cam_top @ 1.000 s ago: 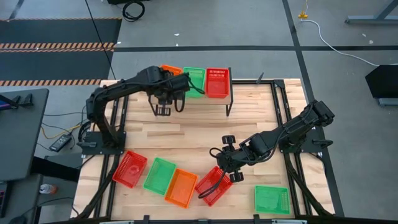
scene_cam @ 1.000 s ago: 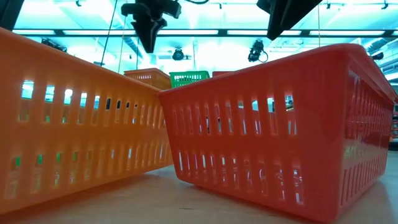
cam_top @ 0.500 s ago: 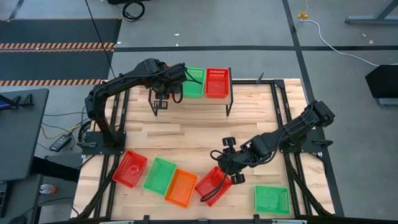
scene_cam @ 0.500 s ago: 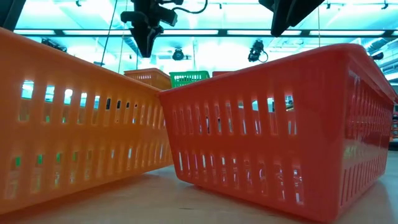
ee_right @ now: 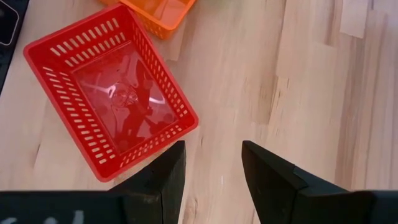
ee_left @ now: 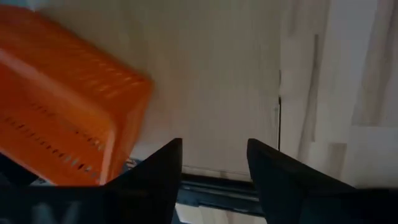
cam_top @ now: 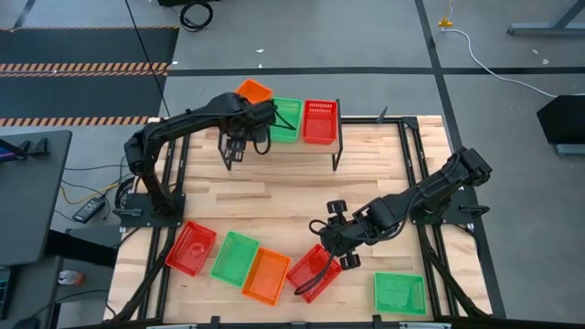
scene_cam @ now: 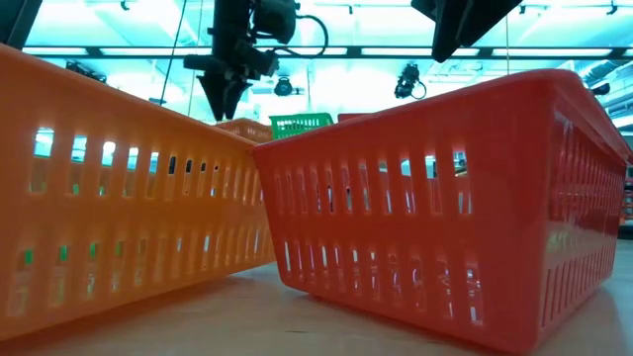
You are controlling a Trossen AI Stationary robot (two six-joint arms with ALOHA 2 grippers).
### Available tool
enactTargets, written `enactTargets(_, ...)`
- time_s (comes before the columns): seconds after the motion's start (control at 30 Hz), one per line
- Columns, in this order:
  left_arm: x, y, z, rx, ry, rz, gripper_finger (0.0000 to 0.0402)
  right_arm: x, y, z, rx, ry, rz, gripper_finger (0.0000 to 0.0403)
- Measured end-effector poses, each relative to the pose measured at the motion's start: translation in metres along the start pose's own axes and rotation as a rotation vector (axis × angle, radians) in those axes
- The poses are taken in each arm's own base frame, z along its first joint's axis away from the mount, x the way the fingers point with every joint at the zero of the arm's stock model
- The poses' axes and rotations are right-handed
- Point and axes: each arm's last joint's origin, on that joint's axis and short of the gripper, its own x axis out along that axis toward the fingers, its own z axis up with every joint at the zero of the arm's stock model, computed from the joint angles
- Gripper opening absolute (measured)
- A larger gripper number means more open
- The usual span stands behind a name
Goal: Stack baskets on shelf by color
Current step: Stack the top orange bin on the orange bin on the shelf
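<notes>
On the shelf (cam_top: 239,137) at the back stand a green basket (cam_top: 286,119) and a red basket (cam_top: 320,121). An orange basket (cam_top: 256,91) lies askew at the shelf's far left corner. My left gripper (cam_top: 234,153) (ee_left: 214,142) hangs open just near of it, with the orange basket (ee_left: 68,106) off to one side of the fingers. My right gripper (cam_top: 332,238) (ee_right: 212,143) is open over the near red basket (cam_top: 320,288) (ee_right: 112,118). In the right wrist view bare wood shows between its fingers.
Along the table's near edge lie a red basket (cam_top: 190,247), a green basket (cam_top: 235,258), an orange basket (cam_top: 266,276), another red basket and, at the right, a green basket (cam_top: 399,293). Bare tabletop (cam_top: 274,192) spreads between the shelf and these. The low view is filled by the orange (scene_cam: 119,227) and red (scene_cam: 445,218) baskets.
My left gripper has drawn a little toward the table's left and far edge and dropped lower. The orange basket, earlier mostly hidden under the arm, now shows turned askew at the shelf's far left corner. My right arm has kept still.
</notes>
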Motion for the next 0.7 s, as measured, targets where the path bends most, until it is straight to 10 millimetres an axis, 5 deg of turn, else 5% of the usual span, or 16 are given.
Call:
enactTargets(0.3,-0.029,0.015,-0.008,-0.016,-0.042,0.077,0.0184,0.000,-0.001,0.000,0.001,0.007,-0.003,0.0164)
enactTargets(0.7,-0.004,0.058,-0.035,0.026,0.025,0.153,0.0216,0.001,-0.003,-0.001,-0.036,0.019,-0.007,0.0164)
